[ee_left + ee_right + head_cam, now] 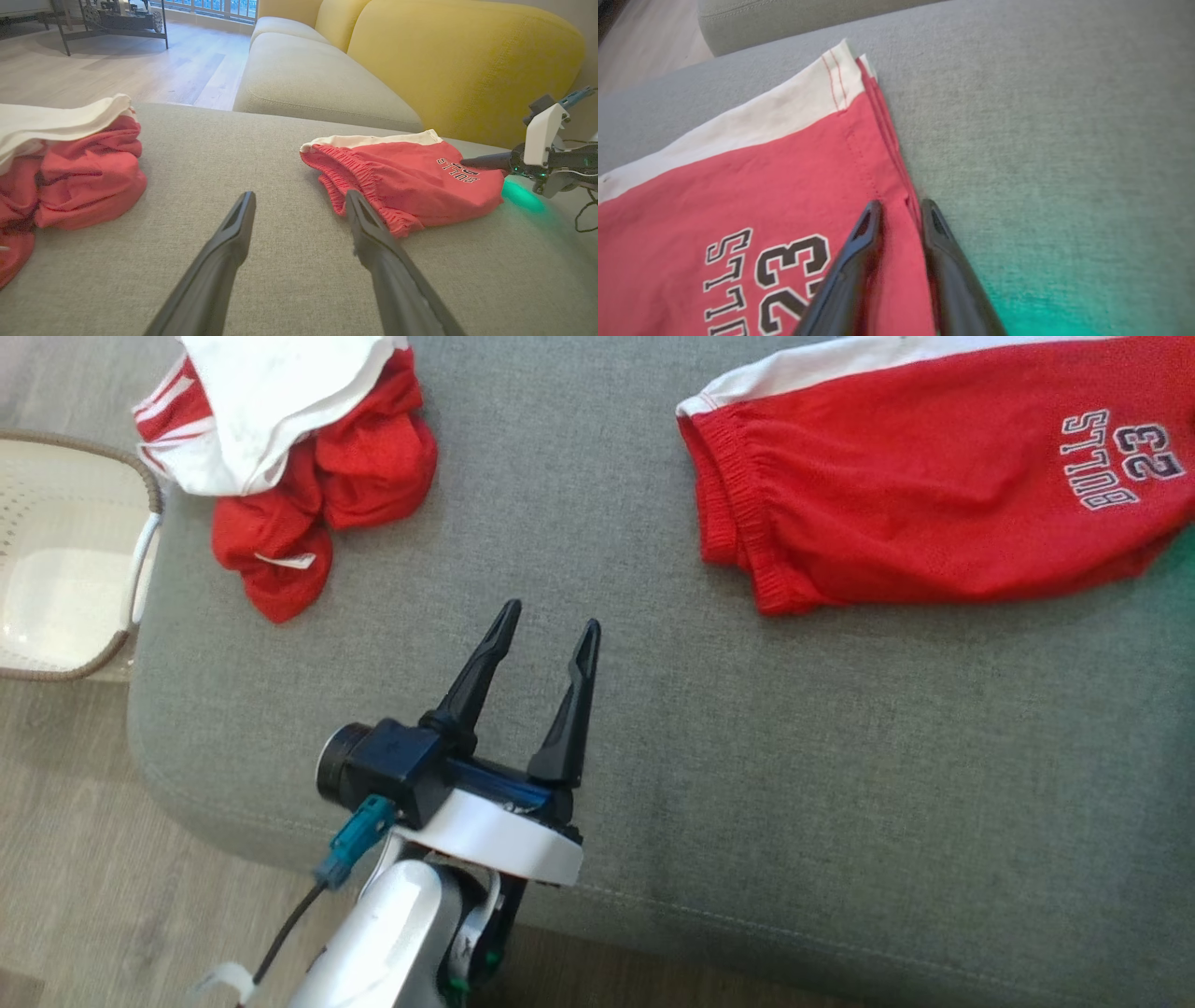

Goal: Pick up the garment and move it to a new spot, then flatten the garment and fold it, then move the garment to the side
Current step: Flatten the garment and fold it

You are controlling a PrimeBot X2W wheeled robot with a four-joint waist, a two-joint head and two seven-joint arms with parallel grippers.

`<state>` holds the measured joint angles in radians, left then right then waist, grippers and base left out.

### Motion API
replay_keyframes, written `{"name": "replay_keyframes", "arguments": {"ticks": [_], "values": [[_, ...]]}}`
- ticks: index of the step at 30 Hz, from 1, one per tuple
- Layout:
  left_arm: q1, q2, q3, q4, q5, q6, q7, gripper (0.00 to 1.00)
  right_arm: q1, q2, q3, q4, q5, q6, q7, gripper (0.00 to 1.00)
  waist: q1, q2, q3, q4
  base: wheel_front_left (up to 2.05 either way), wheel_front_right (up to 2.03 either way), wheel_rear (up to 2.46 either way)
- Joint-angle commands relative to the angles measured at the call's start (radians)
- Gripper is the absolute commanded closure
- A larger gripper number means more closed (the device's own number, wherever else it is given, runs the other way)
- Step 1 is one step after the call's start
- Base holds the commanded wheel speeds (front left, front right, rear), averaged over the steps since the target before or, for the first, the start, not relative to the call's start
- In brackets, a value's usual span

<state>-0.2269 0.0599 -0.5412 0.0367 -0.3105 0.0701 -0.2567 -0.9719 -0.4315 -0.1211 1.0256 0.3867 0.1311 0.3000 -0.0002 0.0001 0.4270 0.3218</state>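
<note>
Bulls shorts [915,495]: folded flat, right side of grey cushion [653,728].
Left gripper [551,618]: wide, over bare cushion.
Right gripper [900,205]: narrow, astride shorts' hem; grip cannot be told.
Red-white garment [355,476]: crumpled, far left.

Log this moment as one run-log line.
left gripper: open, above cushion | right gripper: astride hem edge of folded shorts, grip unclear | crumpled garment: apart, untouched

Red shorts [896,495] with white band and "BULLS 23" print, folded flat on grey cushion [560,523].
</note>
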Motion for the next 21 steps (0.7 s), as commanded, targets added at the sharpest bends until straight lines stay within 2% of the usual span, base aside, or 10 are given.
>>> {"name": "replay_keyframes", "arguments": {"ticks": [1, 3, 7, 13, 21], "values": [[0.003, 0.000, 0.039, -0.036, 0.008, -0.003, -0.005, 0.00, 0.041, 0.035, 0.027, 0.026, -0.009, 0.000, 0.041, 0.66, 0.0002, -0.0001, -0.012, -0.002, 0.00, 0.00, 0.00], [0.008, -0.001, 0.047, -0.036, 0.011, -0.005, -0.005, 0.00, 0.042, 0.046, 0.033, 0.033, -0.007, 0.000, 0.048, 1.00, 0.0002, -0.0001, -0.021, -0.009, 0.00, 0.00, 0.00], [0.013, -0.002, 0.060, -0.037, 0.020, -0.009, -0.005, 0.00, 0.043, 0.048, 0.039, 0.029, -0.009, 0.000, 0.028, 1.00, 0.0002, -0.0001, -0.036, -0.028, 0.00, 0.00, 0.00], [0.037, 0.005, 0.103, -0.048, 0.038, -0.003, -0.005, 0.00, 0.026, 0.053, 0.045, 0.008, -0.003, 0.000, -0.005, 1.00, 0.0002, -0.0001, -0.072, -0.106, 0.00, 0.00, 0.00], [0.087, 0.027, 0.141, -0.062, 0.048, -0.003, -0.005, 0.00, 0.050, -0.006, 0.059, -0.034, -0.036, 0.000, -0.016, 1.00, 0.0002, -0.0001, -0.129, -0.223, 0.00, 0.00, 0.00]]}}
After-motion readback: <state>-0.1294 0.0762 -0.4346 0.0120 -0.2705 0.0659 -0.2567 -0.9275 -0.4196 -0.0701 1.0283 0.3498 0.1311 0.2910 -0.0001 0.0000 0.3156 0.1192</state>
